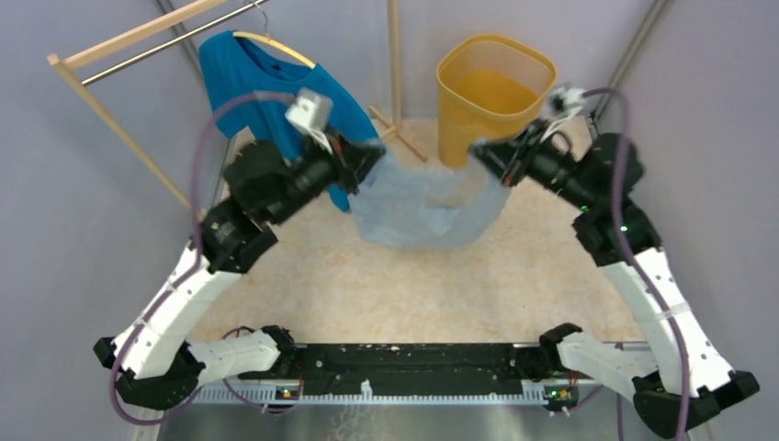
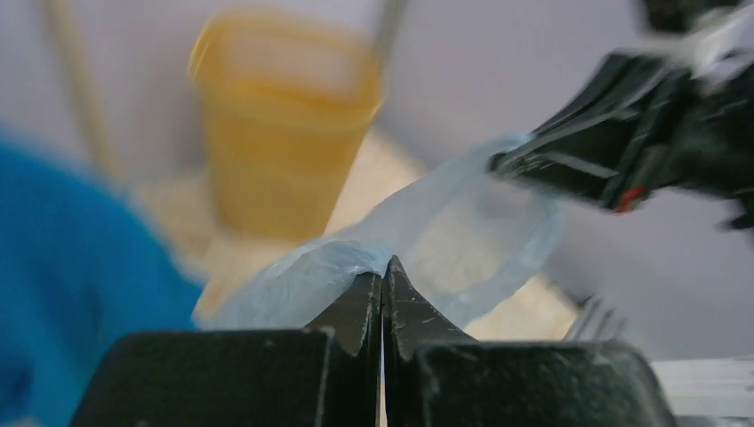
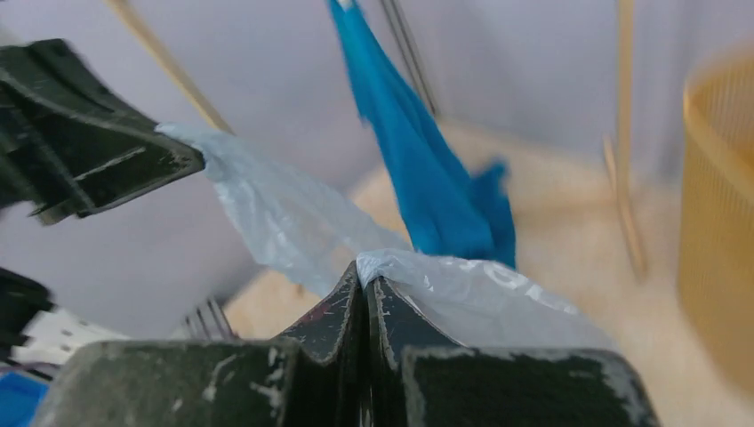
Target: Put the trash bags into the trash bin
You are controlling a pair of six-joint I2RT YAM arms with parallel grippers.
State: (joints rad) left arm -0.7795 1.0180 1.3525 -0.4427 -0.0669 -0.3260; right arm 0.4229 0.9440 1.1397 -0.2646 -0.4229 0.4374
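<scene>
A thin pale blue-grey trash bag (image 1: 424,204) hangs stretched between my two grippers above the table. My left gripper (image 1: 375,150) is shut on the bag's left edge, seen up close as film (image 2: 302,276) pinched at the fingertips (image 2: 383,269). My right gripper (image 1: 479,152) is shut on the bag's right edge (image 3: 498,298), pinched at its tips (image 3: 363,277). The yellow trash bin (image 1: 491,92) stands upright just behind the bag, slightly right of centre, with its mouth open. The bin appears blurred in the left wrist view (image 2: 284,133) and at the right edge of the right wrist view (image 3: 720,213).
A teal-blue T-shirt (image 1: 266,92) hangs on a hanger from a wooden clothes rack (image 1: 110,55) at the back left, close behind my left arm. A wooden rack post (image 1: 395,64) stands left of the bin. Grey walls close in on both sides.
</scene>
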